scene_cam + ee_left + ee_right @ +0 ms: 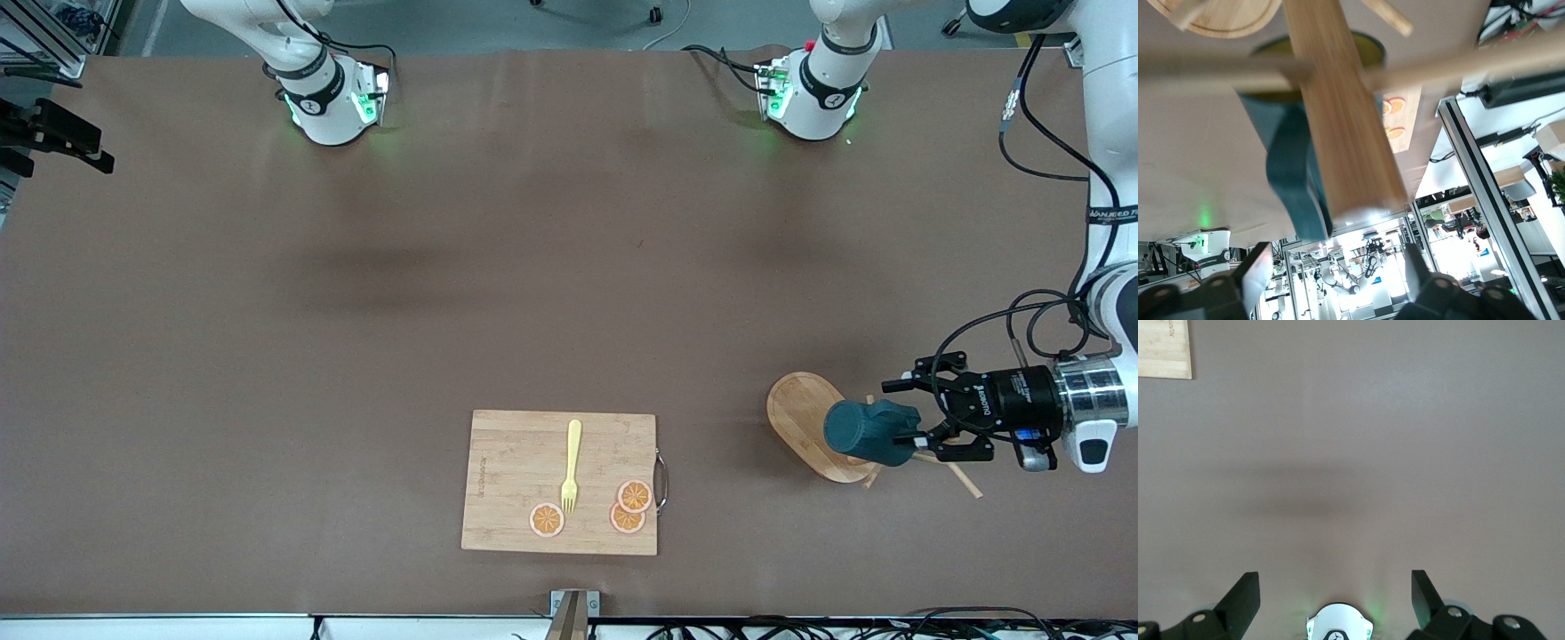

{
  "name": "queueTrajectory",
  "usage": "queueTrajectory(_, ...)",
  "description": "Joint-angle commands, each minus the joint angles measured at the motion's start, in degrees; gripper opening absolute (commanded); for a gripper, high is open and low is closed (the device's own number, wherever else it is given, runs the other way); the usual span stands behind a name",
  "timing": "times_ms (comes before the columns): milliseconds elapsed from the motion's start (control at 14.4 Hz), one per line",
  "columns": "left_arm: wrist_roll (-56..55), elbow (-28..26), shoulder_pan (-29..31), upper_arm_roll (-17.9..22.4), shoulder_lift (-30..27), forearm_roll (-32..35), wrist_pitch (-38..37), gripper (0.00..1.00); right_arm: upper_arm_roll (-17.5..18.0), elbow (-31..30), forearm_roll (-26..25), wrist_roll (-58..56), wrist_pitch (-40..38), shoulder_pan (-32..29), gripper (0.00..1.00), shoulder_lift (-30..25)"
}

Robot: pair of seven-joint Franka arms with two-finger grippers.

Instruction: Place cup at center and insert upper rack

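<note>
The upper rack (pixel 800 418), a light wooden mug tree, stands upright near the left arm's end of the table, its oval base flat on the table and its pegs (pixel 965 480) up in the air. The dark teal cup (pixel 867 433) hangs on one of its pegs. My left gripper (pixel 907 413) is level with the cup's end, open, gripping nothing. In the left wrist view the post (pixel 1345 120) and the cup (pixel 1288 167) with its yellow inside end just short of the open left gripper (pixel 1336 270). My right gripper (pixel 1335 597) waits open above bare table near its own base.
A bamboo cutting board (pixel 498 484) lies near the table's front edge at mid-table, carrying a yellow fork (pixel 572 467) and three orange slices (pixel 627 507). Its corner (pixel 1165 347) shows in the right wrist view. The left arm's cables (pixel 1022 320) hang above the rack.
</note>
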Motion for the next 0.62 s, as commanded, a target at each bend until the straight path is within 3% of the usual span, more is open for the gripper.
queueTrajectory(0,0.3,-0.6,-0.8,0.0,-5.2,2.8,-1.4,1.00,0.0,-1.4,-0.5,-0.1,0.1,-0.1,1.00,-1.4)
queueTrajectory(208,0.5,-0.6,-4.4,-2.3,-11.2,14.7,-1.4,1.00,0.0,-1.4,-0.5,-0.1,0.1,-0.1,1.00,-1.4)
queueTrajectory(347,1.0,-0.6,-6.6,-5.5,-13.8,26.4,-1.3,1.00,0.1,-1.4,-0.5,-0.1,0.1,-0.1,1.00,-1.4)
queueTrajectory(556,6.2,-1.2,-7.2,-13.5,-17.2,48.1,-1.4,1.00,0.0,-1.4,-0.5,-0.1,0.1,-0.1,1.00,-1.4)
